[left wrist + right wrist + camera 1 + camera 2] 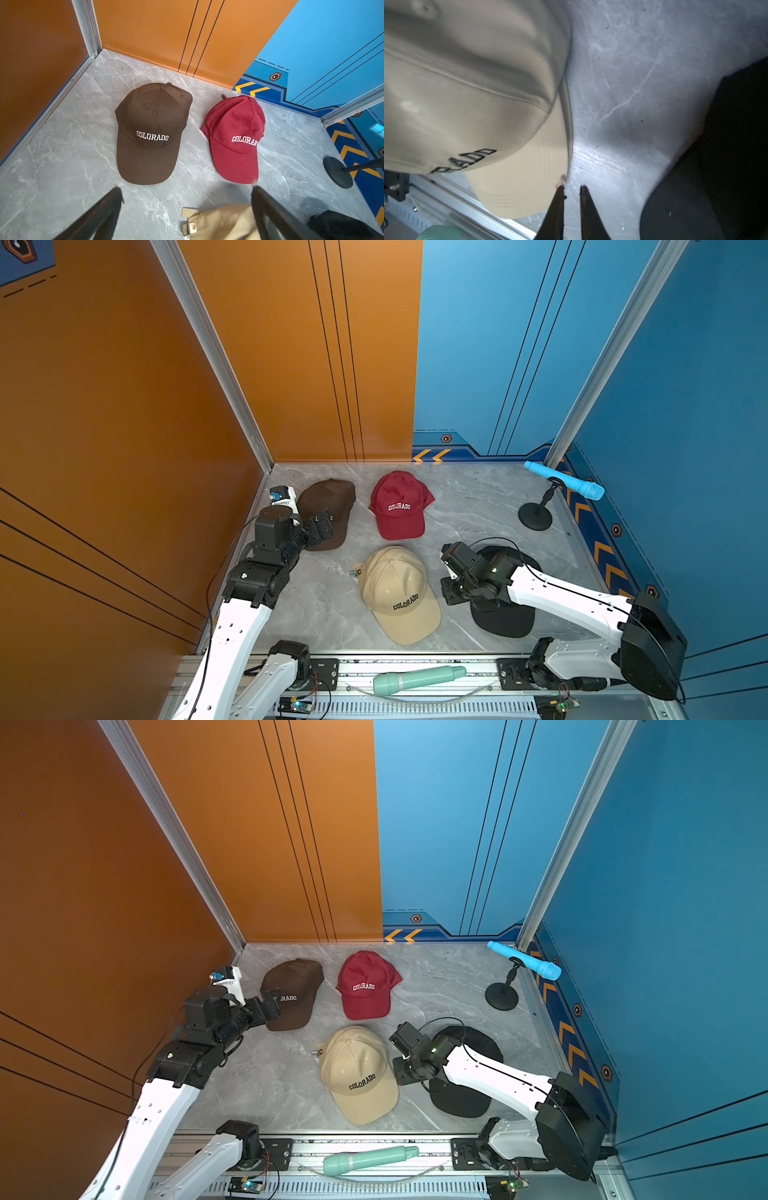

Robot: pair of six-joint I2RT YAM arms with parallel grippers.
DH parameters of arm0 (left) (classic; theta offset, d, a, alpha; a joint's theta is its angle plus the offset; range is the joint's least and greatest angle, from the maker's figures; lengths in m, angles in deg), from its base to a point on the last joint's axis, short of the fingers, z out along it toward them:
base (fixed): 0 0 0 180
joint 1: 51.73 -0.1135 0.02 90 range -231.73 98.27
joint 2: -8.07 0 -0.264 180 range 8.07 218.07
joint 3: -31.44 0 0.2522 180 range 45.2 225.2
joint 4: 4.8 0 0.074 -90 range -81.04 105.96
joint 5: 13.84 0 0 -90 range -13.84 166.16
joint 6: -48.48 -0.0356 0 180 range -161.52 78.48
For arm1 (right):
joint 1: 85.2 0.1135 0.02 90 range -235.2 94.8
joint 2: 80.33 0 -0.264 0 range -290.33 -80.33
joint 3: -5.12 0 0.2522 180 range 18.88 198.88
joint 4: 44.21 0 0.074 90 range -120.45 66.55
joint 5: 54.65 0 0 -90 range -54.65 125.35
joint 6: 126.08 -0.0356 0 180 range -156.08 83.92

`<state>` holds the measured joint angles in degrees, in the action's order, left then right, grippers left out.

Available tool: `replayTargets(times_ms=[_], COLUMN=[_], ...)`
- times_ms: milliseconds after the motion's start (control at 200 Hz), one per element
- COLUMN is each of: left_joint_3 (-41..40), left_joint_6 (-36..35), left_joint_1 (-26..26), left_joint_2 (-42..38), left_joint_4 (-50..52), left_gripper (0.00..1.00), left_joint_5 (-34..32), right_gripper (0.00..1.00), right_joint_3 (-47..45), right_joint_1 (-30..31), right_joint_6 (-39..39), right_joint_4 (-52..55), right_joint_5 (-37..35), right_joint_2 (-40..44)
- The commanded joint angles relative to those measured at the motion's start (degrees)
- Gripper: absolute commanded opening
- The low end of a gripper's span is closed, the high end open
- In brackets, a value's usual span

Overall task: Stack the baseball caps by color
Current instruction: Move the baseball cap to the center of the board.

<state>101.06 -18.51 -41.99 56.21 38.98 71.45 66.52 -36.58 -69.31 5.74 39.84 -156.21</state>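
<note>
Four cap piles are showing on the marble table: a brown cap far left, a red cap beside it, a beige cap near centre, a black cap lying under the right arm. How many are sitting in each pile cannot be told. No containers are showing. The left gripper is hanging spread wide; the right gripper is standing nearly closed, empty, beside the beige brim. Two microphones are showing: blue, green.

A purpose-built robot test cell: orange wall panels and blue wall panels framed in aluminium posts enclose a grey marble-patterned counter, with two arms mounted on a front rail.
</note>
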Motion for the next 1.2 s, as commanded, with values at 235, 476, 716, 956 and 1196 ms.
replayTargets(times_ms=[235, 476, 716, 956, 1196], left_joint_3=[2.3, 1.6, 0.3, -1.3, -1.8], left_joint_6=[-0.1, -1.0, -2.3, -2.4, -2.5], left_joint_1=[1.2, 1.2, 0.8, -0.1, -0.9], left_joint_2=[1.0, 0.7, -1.0, -3.1, -4.5], left_joint_4=[-0.8, 0.0, 1.7, 3.6, 5.0], left_gripper=[0.98, 0.98, 0.98, 0.98, 0.98], left_joint_5=[-2.3, -1.2, -0.9, 0.2, 0.2], right_gripper=[0.12, 0.12, 0.13, 0.13, 0.14], right_joint_3=[-2.5, -4.4, -2.6, -1.8, 2.0], right_joint_1=[-1.0, 1.2, 6.8, 12.9, 16.5], right_joint_6=[2.7, 0.2, -2.7, -6.1, -6.1], right_joint_4=[-1.5, -5.5, -8.8, -10.2, -8.3], right_joint_5=[-2.5, -2.0, -2.1, -1.1, 0.2], right_joint_2=[-5.6, -7.2, -12.3, -13.9, -15.6])
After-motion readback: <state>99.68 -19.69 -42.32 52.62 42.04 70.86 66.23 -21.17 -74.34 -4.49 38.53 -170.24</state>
